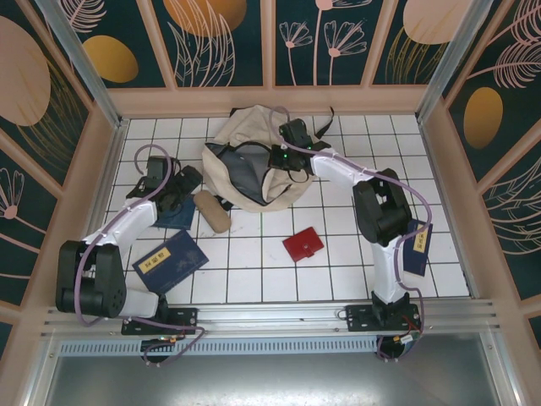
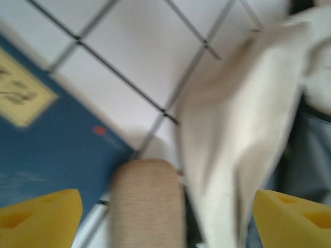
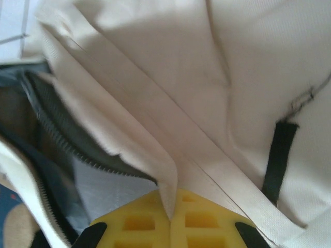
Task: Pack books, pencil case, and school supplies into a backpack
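The white tiled table (image 1: 338,279) takes up the floor of the stall. The cream backpack (image 1: 245,135) lies slumped at its 12 o'clock end, its mouth gaping toward 6 o'clock with grey lining showing. The right claw (image 1: 283,161) sits on the bag's 3 o'clock rim. Seen from the right wrist, this claw (image 3: 173,206) has its yellow fingers (image 3: 150,225) pressed together, and a fold of the backpack (image 3: 207,77) cloth is pinched between them beside the open zip.

The left claw (image 1: 182,182) hangs at 9 o'clock of the bag. From the left wrist, this claw (image 2: 168,206) stands spread wide, its yellow fingers (image 2: 41,217) at either edge of the view, and it grips nothing.

Three navy books lie on the tiles. The first book (image 1: 169,260) is at 7 o'clock of the table, label up. The second book (image 1: 173,218) lies partly under the left claw. The third book (image 1: 417,247) is at 4 o'clock, partly hidden by the right arm.

The tan pencil case (image 1: 213,210) lies just beside the bag's 7 o'clock corner. In the left wrist view its end (image 2: 147,201) sits below the gap between the fingers, with the second book (image 2: 46,144) at its 9 o'clock and the backpack (image 2: 243,119) at its 3 o'clock.

The small red case (image 1: 303,244) lies alone at 6 o'clock of the bag, apart from everything else.
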{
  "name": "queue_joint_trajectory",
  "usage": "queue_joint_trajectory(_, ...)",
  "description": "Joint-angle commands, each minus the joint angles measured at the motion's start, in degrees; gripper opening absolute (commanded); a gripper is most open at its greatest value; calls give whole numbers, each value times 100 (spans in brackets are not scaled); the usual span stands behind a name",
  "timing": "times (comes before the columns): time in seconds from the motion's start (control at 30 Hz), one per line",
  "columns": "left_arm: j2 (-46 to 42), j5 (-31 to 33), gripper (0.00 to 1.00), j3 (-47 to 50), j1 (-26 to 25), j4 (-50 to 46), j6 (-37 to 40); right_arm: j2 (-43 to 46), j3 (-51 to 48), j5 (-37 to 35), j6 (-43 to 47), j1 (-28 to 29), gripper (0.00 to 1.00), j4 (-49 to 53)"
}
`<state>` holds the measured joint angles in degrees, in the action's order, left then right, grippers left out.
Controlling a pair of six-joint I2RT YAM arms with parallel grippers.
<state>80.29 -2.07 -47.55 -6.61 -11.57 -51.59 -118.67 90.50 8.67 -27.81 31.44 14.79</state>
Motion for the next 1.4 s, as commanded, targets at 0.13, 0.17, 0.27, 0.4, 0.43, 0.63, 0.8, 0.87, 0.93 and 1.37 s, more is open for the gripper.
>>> queue_joint_trajectory(0.13,-125,627,92,76,62,-1339,354,6,-38,22,61,-254,11,191)
queue_joint_trajectory(0.17,-168,721,92,110,64,-1454,343,133,-4,30,131,-253,17,202)
queue_joint_trajectory(0.27,-404,912,93,212,177,-1723,276,546,144,125,375,-219,33,241)
queue_joint_trajectory(0.4,-834,1183,97,413,444,-2099,121,1002,253,321,762,-45,51,331)
queue_joint_trajectory(0.43,-916,1223,97,468,510,-2186,87,1087,249,359,889,73,53,345)
queue_joint_trajectory(0.63,-1279,1187,98,768,935,-2333,-38,1133,303,804,1590,1072,58,346)
queue_joint_trajectory(0.8,-1268,842,99,597,1462,-2093,237,340,785,1346,1727,1820,54,330)
queue_joint_trajectory(0.87,-1173,751,99,580,1673,-1980,322,-147,1206,1534,1773,2016,51,467)
queue_joint_trajectory(0.93,-1122,625,99,637,1844,-1858,356,-643,1655,1779,1810,2190,50,592)
queue_joint_trajectory(1.37,-1080,310,99,779,2285,-1402,526,-2512,3602,1862,1872,2695,45,1624)
